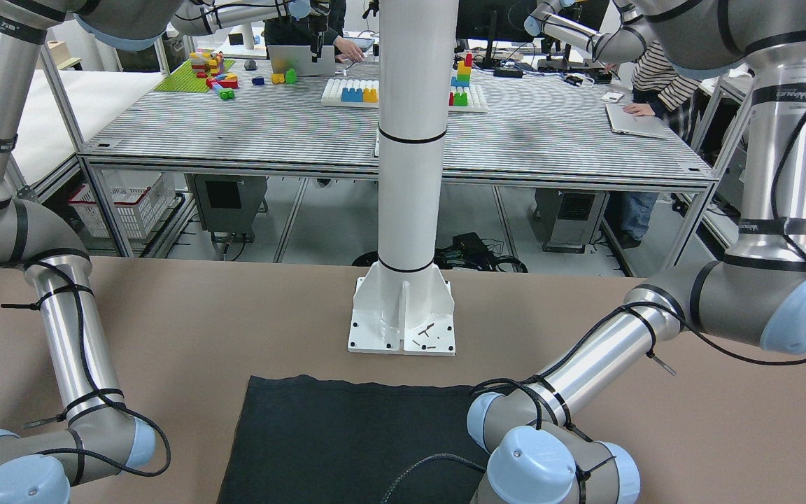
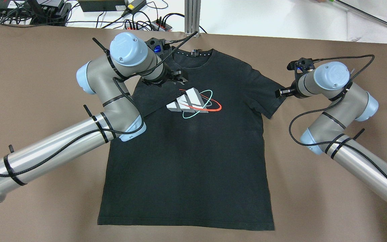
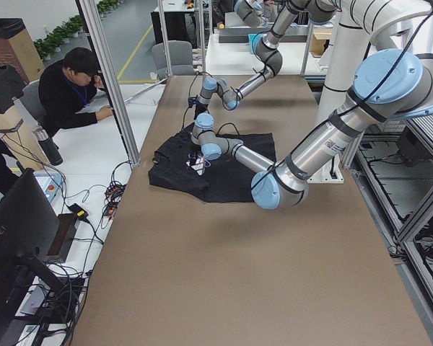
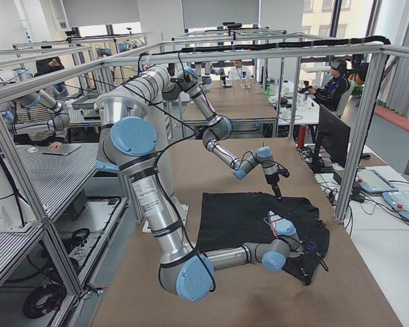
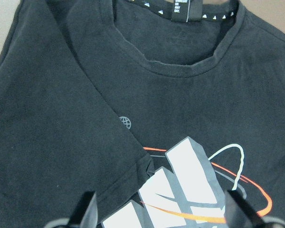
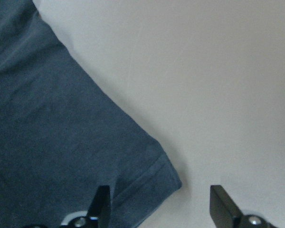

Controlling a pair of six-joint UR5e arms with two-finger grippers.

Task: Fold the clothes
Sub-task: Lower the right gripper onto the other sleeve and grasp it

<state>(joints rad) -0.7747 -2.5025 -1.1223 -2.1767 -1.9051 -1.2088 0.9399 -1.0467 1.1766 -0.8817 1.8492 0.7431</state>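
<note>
The clothes are one black T-shirt (image 2: 193, 161) with a white, red and teal chest logo (image 2: 193, 102), lying flat on the brown table with its collar at the far side. Its left sleeve (image 5: 61, 133) is folded in over the chest, the edge reaching the logo (image 5: 190, 190). My left gripper (image 2: 176, 78) hovers open well above that folded sleeve, and in the left wrist view the gripper (image 5: 161, 213) holds nothing. My right gripper (image 2: 281, 92) is open at the tip of the spread right sleeve (image 6: 61, 142). In the right wrist view the gripper (image 6: 161, 206) straddles the sleeve's corner.
The white robot pedestal (image 1: 403, 322) stands at the near table edge behind the shirt's hem (image 1: 347, 392). Cables and power strips (image 2: 113, 10) lie beyond the far edge. A person (image 3: 72, 94) sits at a desk beside the table. Bare brown tabletop (image 2: 331, 208) surrounds the shirt.
</note>
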